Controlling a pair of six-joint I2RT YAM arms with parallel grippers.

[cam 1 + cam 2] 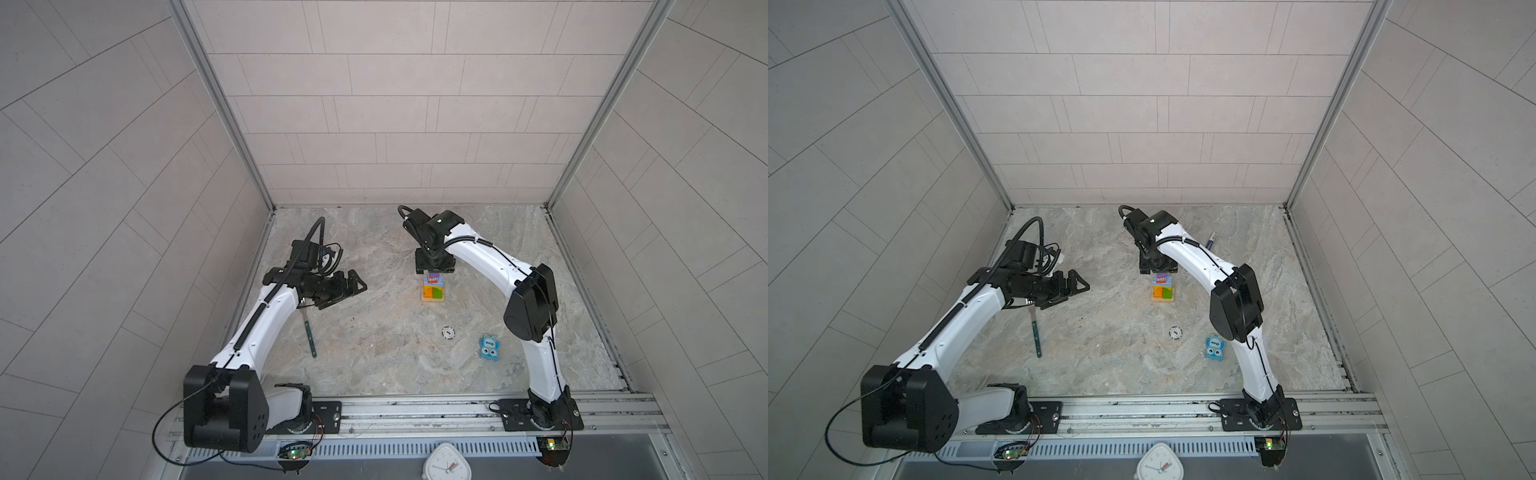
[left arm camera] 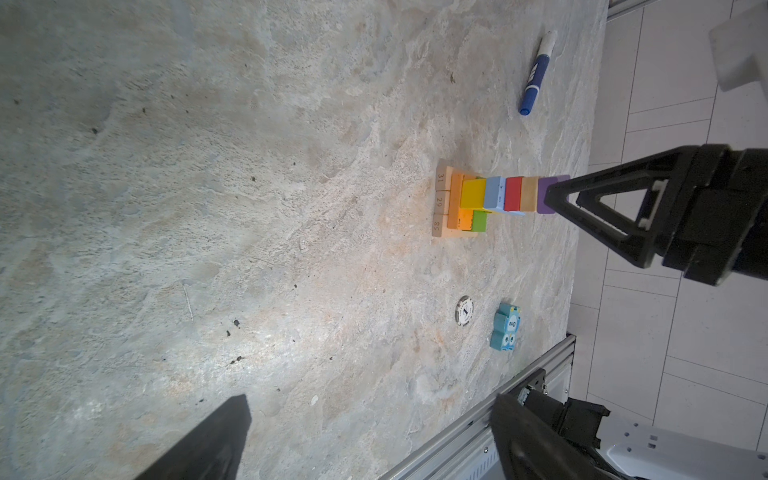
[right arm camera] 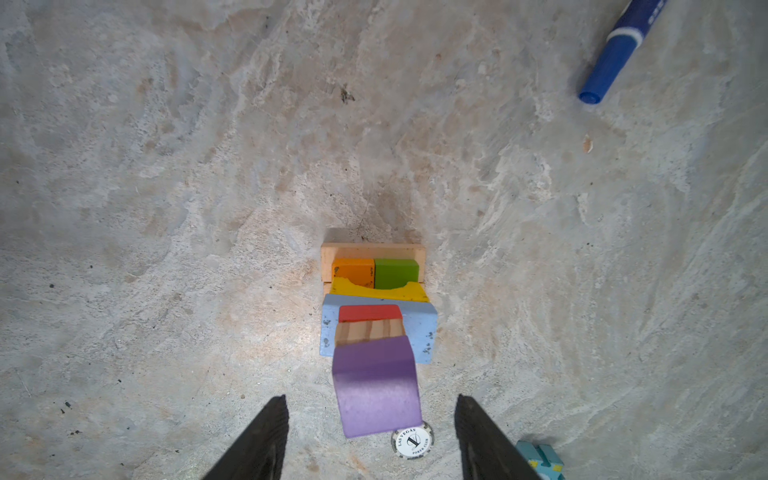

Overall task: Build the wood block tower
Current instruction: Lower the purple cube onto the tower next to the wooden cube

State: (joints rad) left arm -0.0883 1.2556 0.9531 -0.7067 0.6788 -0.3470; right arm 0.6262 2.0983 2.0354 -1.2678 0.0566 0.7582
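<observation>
Two grippers: left gripper [image 1: 348,291] with jaws wide apart, hanging over bare table [image 1: 374,374], well left of the tower; right gripper [image 3: 370,397] pointing down over the tower's top, jaws apart on either side of the purple cube, a gap on both sides in the right wrist view.
Tower [image 1: 433,287]: upright, mid-table, slightly right of centre; tan base, then orange and green, yellow, pale blue, red, striped wood, with the purple cube [image 3: 376,386] on top.
Nearby: poker chip [image 1: 448,333] and blue toy [image 1: 489,347] in front of the tower, apart from it; blue pen [image 1: 1211,240] behind the right arm; thin green strip [image 1: 310,338] flat on the table under the left arm [image 1: 266,316]; clock [image 1: 446,463] at the front edge.
In the way: right gripper just behind the tower's top in both top views, the purple cube still in sight; right arm [image 1: 482,251] hiding the pen in a top view.
Hard to tell: contact or none between a right fingertip [image 2: 559,196] and the purple cube, overlapping in the left wrist view; toy cut off in the right wrist view; clock cut off; far end of the strip hidden under the left gripper.
</observation>
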